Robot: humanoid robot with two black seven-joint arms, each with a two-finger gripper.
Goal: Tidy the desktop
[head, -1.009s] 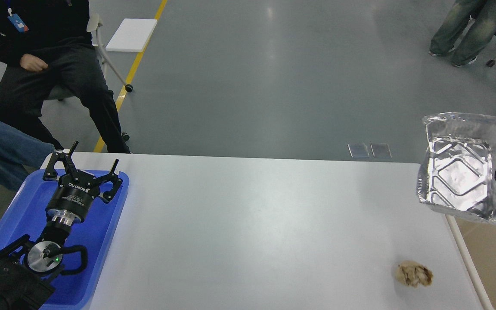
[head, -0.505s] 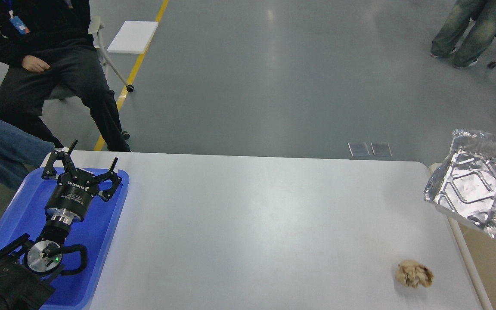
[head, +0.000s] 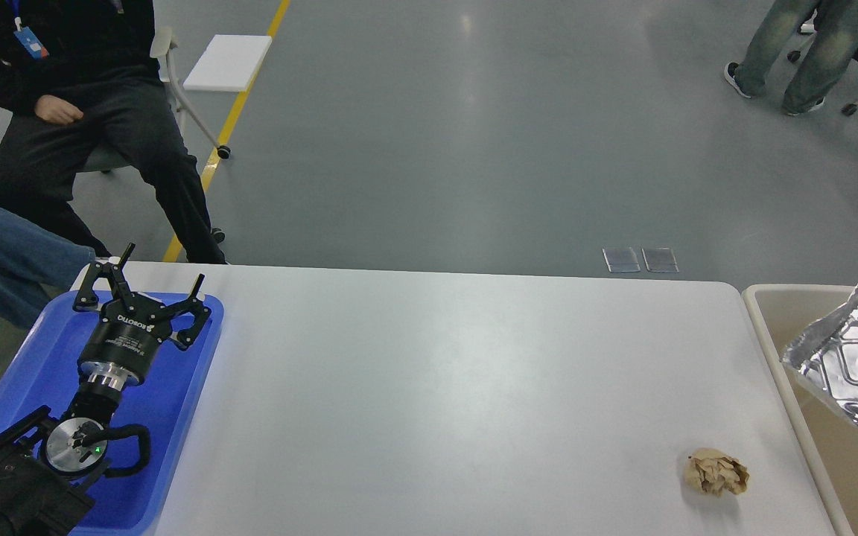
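The white desktop (head: 436, 387) fills the middle of the head view. A crumpled brown paper ball (head: 716, 473) lies on it near the front right corner. A crumpled silver foil tray (head: 853, 372) is tilted over the beige bin (head: 764, 320) at the right edge, partly cut off by the frame. My left gripper (head: 165, 263) is open and empty above the far end of the blue tray (head: 27, 365). My right gripper is out of view, so I cannot tell whether the foil tray is held.
The blue tray sits on the desktop's left end under my left arm. The beige white-rimmed bin stands just past the desktop's right edge. People sit beyond the far left corner, and others stand at the far right.
The foil tray has moved down and right, from above the desktop's right corner to over the bin. The right gripper seen holding it earlier has left the view. The left arm has not moved.
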